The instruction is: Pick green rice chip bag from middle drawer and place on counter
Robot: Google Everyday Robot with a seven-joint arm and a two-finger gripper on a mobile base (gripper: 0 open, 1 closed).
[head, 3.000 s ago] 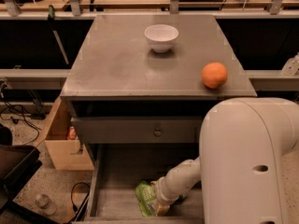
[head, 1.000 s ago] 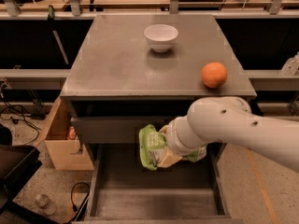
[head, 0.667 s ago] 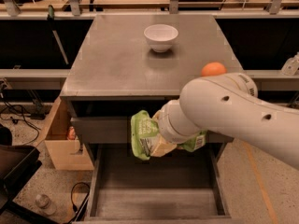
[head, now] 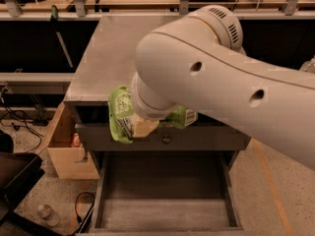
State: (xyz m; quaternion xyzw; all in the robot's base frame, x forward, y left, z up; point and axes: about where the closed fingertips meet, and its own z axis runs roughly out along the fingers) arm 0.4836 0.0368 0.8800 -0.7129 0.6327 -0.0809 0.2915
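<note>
Arm (head: 216,77): the large white link enters from the right and crosses most of the view, hiding the right and rear part of the counter (head: 106,48). The wrist ends at the counter's front edge, left of centre.

Gripper (head: 134,128): just below the counter's front lip and in front of the upper drawer front (head: 206,140). It is clamped on the green rice chip bag (head: 118,111). One tan finger (head: 142,128) shows pressed against the bag's lower right side; the other is hidden behind the foil.

Bag: held in the air, clear of the drawer floor, standing roughly on end and crumpled. Its top reaches the level of the counter edge and its bottom hangs over the drawer front. A second patch of green foil with a white printed panel shows to the right of the wrist. Whether the bag touches the counter lip cannot be told.

Middle drawer (head: 165,213): pulled fully out below the gripper, showing a bare scuffed grey floor and low side walls. The small round knob (head: 166,140) sits on the front above it, just right of the gripper.

Surroundings: an open cardboard box (head: 61,154) stands against the cabinet's left side. A clear bottle (head: 47,213) lies on the speckled floor (head: 275,200) at lower left.
</note>
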